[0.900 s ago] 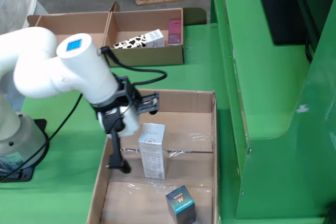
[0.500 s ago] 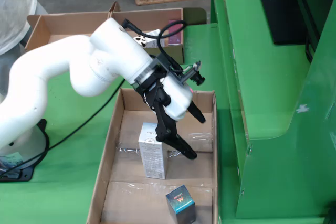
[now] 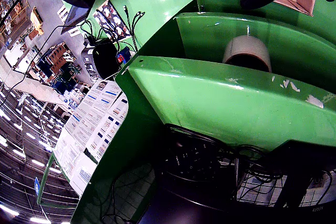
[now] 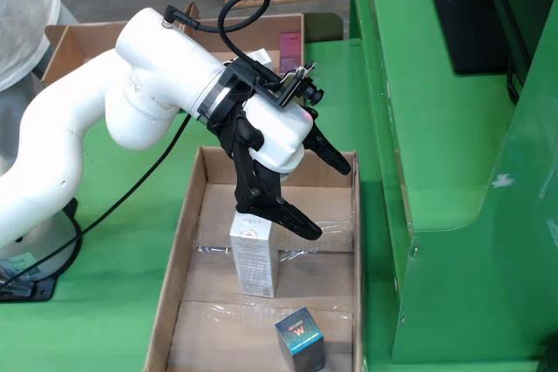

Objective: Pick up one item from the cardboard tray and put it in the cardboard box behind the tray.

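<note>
The green worktop (image 4: 331, 111) hasn't changed, but the white myCobot arm (image 4: 131, 102) sure has: about a second ago it was bunched up low on the left of the fixed view with its wrist hanging over the tray's left wall, half a second ago it had swung over the middle of the tray, and now the wrist sits higher and is twisted more toward the green machine frame (image 4: 453, 154) on the right. The cardboard tray (image 4: 170, 302) in front looks to be in the same spot, and so does the cardboard box (image 4: 244, 93) behind it, partly hidden by the arm, with a pink carton (image 4: 290, 41) peeking out. The gripper (image 4: 324, 198) is up off the tray floor, and its black fingers (image 4: 296, 219) are spread wide apart with nothing between them; one points down toward the tray, the other out to the right. The tall white carton (image 4: 253, 259) is still standing upright in the middle of the tray, just below the lower finger, as far as I can tell not touched. The small teal cube box (image 4: 301, 341) sits near the tray's front edge, same as before. The wrist view mostly shows the green frame, a roll of tape (image 3: 247, 51) and a sliver of cardboard at the top edge.
</note>
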